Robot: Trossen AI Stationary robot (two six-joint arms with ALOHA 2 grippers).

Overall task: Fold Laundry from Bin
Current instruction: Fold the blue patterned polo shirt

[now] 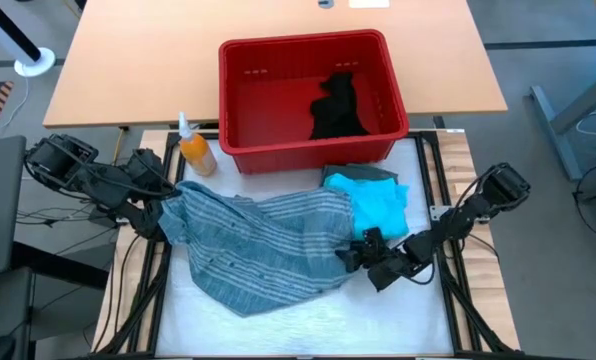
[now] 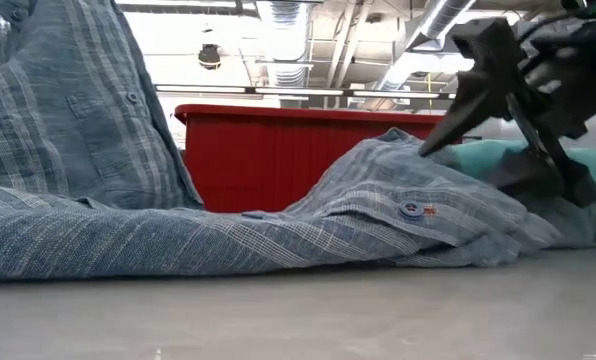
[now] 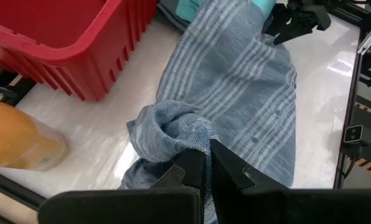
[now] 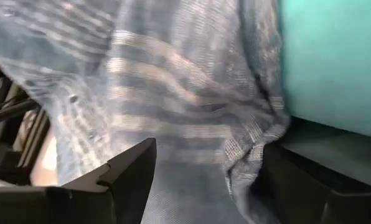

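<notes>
My left fingers are shut tight on a bunched corner of the blue-grey striped shirt; the cloth puckers up out of their tips and I hold it lifted at the shirt's nine o'clock end, well above the table; seen level from the table, that end of the shirt rises high while the rest lies flat. My right fingers stand wide apart, one on each side of a fold at the shirt's three o'clock edge; the striped cloth lies between them, yet I cannot tell whether either finger presses on it; they grip nothing. From above, the right fingers sit at about four o'clock of the table's middle, just beside the turquoise garment.

The shirt is spread across the middle of the table, buttons showing along its lower run; its three o'clock end touches the turquoise garment, which lies on top of a grey-green garment peeking out at its twelve o'clock side. The red bin stands at twelve o'clock of the shirt, close to it; a black garment lies crumpled inside, toward the bin's three o'clock wall. An orange bottle with a pale nozzle stands upright just beside the bin's nine o'clock corner, near my left arm.
</notes>
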